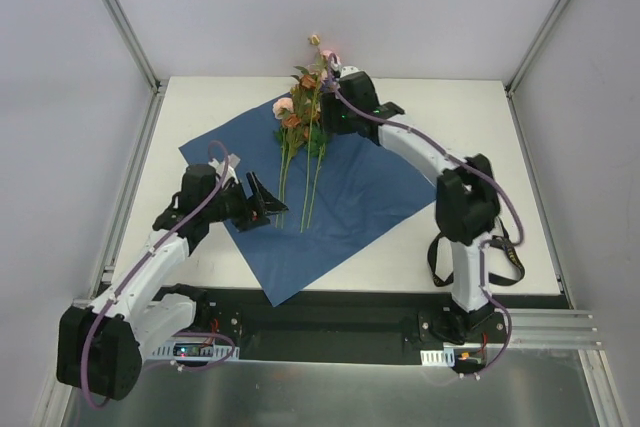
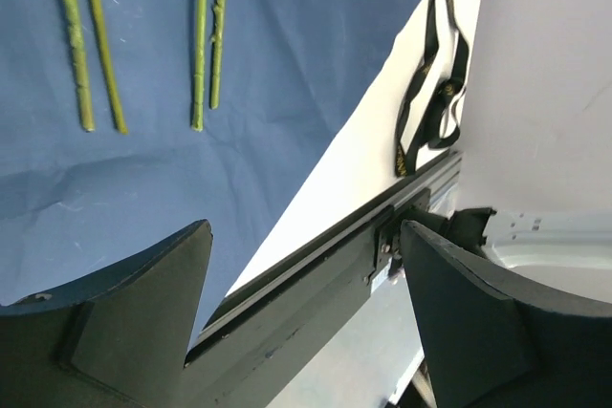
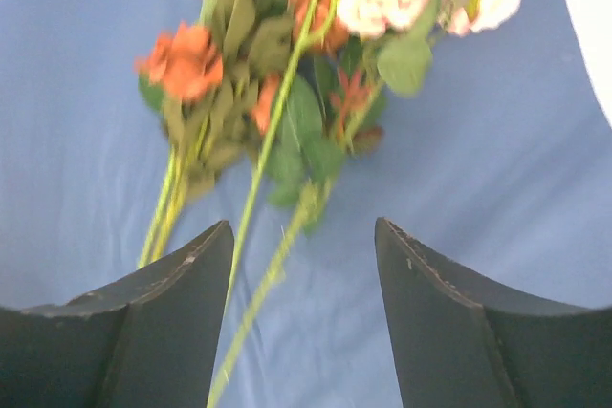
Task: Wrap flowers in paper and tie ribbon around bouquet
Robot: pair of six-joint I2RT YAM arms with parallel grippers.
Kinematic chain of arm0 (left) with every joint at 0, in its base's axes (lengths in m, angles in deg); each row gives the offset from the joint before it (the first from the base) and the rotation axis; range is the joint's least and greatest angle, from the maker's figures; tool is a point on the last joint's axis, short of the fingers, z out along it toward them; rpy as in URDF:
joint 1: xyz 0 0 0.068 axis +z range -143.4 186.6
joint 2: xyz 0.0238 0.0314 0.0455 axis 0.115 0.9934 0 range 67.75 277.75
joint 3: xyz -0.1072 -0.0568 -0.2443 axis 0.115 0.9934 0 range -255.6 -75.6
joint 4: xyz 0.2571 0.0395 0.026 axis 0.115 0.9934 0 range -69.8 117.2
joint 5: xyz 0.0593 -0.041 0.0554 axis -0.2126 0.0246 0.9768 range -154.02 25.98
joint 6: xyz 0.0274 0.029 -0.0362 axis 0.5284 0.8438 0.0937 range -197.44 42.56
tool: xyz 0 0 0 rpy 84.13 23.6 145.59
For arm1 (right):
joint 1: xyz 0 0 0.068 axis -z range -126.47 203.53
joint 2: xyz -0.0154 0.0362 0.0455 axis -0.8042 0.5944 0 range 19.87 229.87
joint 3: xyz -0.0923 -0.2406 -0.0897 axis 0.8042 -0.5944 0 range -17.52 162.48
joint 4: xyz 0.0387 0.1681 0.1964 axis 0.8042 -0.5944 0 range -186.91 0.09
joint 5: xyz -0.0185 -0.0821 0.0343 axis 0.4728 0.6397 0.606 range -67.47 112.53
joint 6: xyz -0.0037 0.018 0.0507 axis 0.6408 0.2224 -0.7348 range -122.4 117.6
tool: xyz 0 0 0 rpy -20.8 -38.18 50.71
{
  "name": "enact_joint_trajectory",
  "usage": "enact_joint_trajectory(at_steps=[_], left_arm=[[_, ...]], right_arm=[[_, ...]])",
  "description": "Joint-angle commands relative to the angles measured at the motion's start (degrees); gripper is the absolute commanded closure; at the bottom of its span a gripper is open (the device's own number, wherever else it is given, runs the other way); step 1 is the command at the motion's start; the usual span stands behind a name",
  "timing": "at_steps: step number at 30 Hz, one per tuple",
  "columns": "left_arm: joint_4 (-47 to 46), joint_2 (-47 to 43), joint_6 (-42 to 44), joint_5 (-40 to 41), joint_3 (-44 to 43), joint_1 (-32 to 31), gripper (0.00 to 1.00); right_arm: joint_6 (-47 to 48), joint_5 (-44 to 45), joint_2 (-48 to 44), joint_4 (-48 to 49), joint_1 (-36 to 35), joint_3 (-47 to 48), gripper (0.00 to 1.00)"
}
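- Dark fingers of the left claw stand wide apart at the bottom of its wrist view, holding nothing, over the paper near the stem ends.
- Right claw is likewise spread and empty, low over the flowers.
- Flowers lie on the blue paper, which is spread flat on the table, with the blooms at the far corner.
- I judge them light and fragile, so I would pinch the stems, never the blooms.
- Paper looks thin and floppy, best taken at a corner.
- Ribbon lies limp off the paper by the right arm's base.
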Motion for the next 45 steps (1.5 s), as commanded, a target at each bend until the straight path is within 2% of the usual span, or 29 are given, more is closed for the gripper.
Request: enact_joint_trajectory(at_steps=[1, 2, 3, 4, 5, 7, 8, 10, 14, 17, 23, 27, 32, 41, 45], left_arm=[[5.74, -4.48, 2.49, -6.74, -3.42, 6.11, 0.21], [6.88, -5.45, 2.84, -6.83, -3.86, 8.30, 0.21], [9.94, -7.37, 3.37, -6.40, -4.39, 9.54, 0.21], [11.28, -8.43, 3.98, -5.78, -5.52, 10.51, 0.21], [12.51, -9.57, 3.99, -5.00, -6.06, 11.82, 0.21], [15.68, -12.21, 3.12, -2.81, -6.94, 12.45, 0.22], [16.64, -13.53, 2.59, -2.18, -7.03, 12.63, 0.22], [18.06, -14.94, 1.36, -1.39, -6.15, 12.72, 0.22], [18.41, -20.90, -1.10, -1.73, -2.29, 12.80, 0.22], [19.20, -24.08, -2.25, -2.00, 0.17, 12.80, 0.22], [20.43, -27.95, -3.04, -2.09, 3.08, 12.80, 0.22], [21.39, -28.13, -2.43, -2.09, 2.47, 12.80, 0.22], [22.10, -27.87, -1.72, -1.65, 1.67, 12.80, 0.22], [22.45, -26.73, -0.93, -0.94, 1.32, 12.80, 0.22], [22.45, -26.37, -0.32, -0.94, 1.23, 12.80, 0.22]], right_arm=[[21.40, -8.60, -19.98, -9.43, -2.29, -13.60, 0.36], [24.13, -10.00, -23.60, -9.27, -5.52, -18.08, 0.36], [28.25, -10.19, -26.77, -8.40, -7.73, -28.31, 0.35], [29.85, -10.54, -29.76, -5.78, -10.01, -32.85, 0.34], [31.09, -10.02, -35.44, -4.28, -15.25, -36.98, 0.32], [32.77, -8.00, -39.00, -0.33, -20.64, -46.37, 0.30], [32.86, -7.12, -40.50, 1.43, -25.63, -48.78, 0.29], [33.91, -7.11, -40.34, 6.08, -30.31, -52.12, 0.28], [37.24, 1.04, -34.37, 9.35, -43.57, -50.82, 0.27], [39.45, 5.26, -30.76, 13.84, -49.56, -51.26, 0.27], [44.44, 14.40, -25.31, 21.40, -56.60, -53.10, 0.27], [47.09, 17.23, -22.41, 24.12, -58.81, -52.85, 0.27], [51.31, 26.54, -16.79, 27.46, -61.71, -51.17, 0.28], [54.04, 28.92, -12.39, 30.37, -61.63, -49.86, 0.41], [54.48, 29.80, -12.56, 30.37, -61.36, -50.90, 0.42]])
